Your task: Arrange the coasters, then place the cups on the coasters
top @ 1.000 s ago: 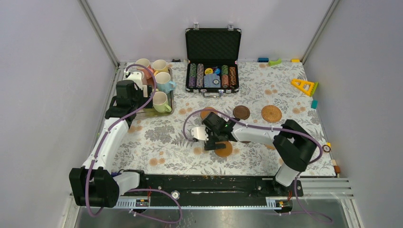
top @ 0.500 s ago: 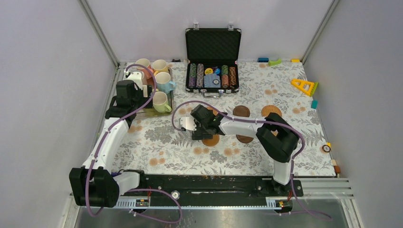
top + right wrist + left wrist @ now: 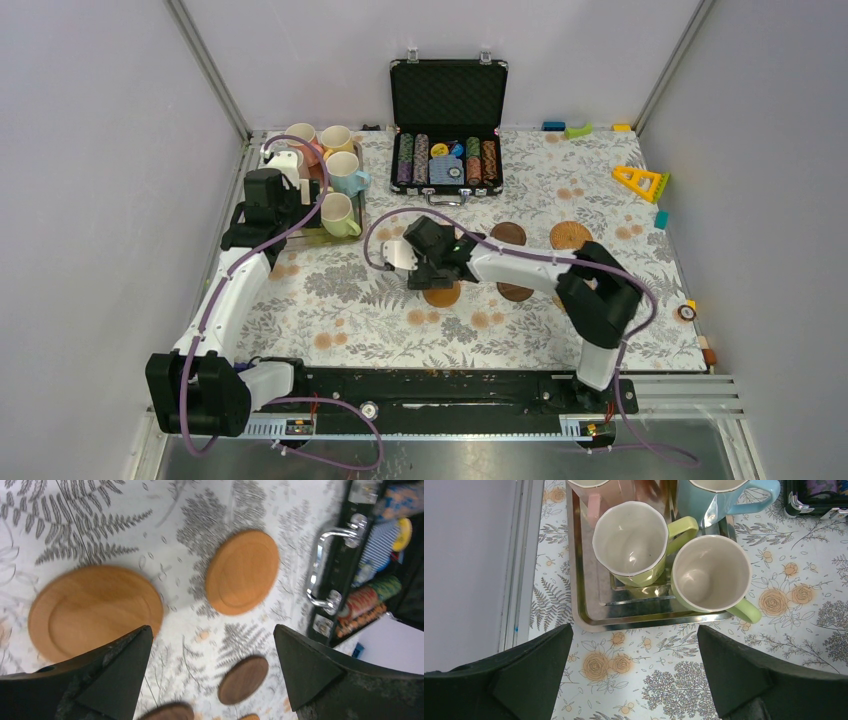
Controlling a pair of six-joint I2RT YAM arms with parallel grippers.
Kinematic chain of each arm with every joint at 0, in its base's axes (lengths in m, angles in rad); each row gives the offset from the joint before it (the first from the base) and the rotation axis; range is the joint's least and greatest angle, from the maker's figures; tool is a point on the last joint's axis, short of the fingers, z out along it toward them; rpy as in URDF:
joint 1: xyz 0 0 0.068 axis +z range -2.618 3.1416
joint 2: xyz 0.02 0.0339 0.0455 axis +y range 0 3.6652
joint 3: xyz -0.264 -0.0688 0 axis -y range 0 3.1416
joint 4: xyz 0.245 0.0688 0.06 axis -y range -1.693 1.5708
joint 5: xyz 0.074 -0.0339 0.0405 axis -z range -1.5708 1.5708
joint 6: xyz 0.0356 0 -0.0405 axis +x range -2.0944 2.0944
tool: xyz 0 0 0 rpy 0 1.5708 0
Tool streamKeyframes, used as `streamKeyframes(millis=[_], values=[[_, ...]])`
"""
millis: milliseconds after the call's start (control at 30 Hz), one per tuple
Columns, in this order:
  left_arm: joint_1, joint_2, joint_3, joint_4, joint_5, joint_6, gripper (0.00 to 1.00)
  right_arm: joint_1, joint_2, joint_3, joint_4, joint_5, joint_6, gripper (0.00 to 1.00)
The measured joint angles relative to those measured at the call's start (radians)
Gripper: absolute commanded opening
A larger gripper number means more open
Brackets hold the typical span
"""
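Several cups stand on a silver tray (image 3: 312, 232) at the back left: a pink cup (image 3: 300, 135), a cream cup (image 3: 338, 138), a blue cup (image 3: 346, 172) and a green cup (image 3: 339, 214). My left gripper (image 3: 272, 215) hangs open just in front of the tray (image 3: 589, 621), facing a yellow-green cup (image 3: 631, 540) and the green cup (image 3: 711, 572). My right gripper (image 3: 425, 275) is open and empty above the coasters. Two orange wood coasters (image 3: 95, 612) (image 3: 242, 571) and two dark brown coasters (image 3: 243, 679) (image 3: 167, 712) lie below it. A woven coaster (image 3: 570, 236) lies further right.
An open black case (image 3: 447, 130) of poker chips stands at the back centre, its metal handle (image 3: 325, 570) close to the coasters. Small coloured blocks and a yellow triangle (image 3: 640, 181) sit along the right and back edges.
My right gripper swung from the front centre toward the back left. The orange coaster under it now lies further back and left. The left arm has not moved.
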Motion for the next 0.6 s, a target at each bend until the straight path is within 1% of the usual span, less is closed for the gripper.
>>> streamKeyframes(millis=[133, 200, 300, 500, 600], values=[[0.000, 0.000, 0.000, 0.000, 0.000, 0.000, 0.99, -0.024, -0.149, -0.029, -0.049, -0.005, -0.005, 1.00], [0.000, 0.000, 0.000, 0.000, 0.000, 0.000, 0.99, -0.061, -0.254, -0.082, -0.052, -0.005, -0.012, 1.00], [0.000, 0.000, 0.000, 0.000, 0.000, 0.000, 0.99, -0.123, -0.341, -0.162, -0.051, -0.002, -0.020, 1.00], [0.000, 0.000, 0.000, 0.000, 0.000, 0.000, 0.99, -0.214, -0.355, -0.334, -0.056, 0.009, -0.040, 1.00], [0.000, 0.000, 0.000, 0.000, 0.000, -0.001, 0.99, -0.235, -0.355, -0.385, -0.055, 0.027, -0.050, 1.00]])
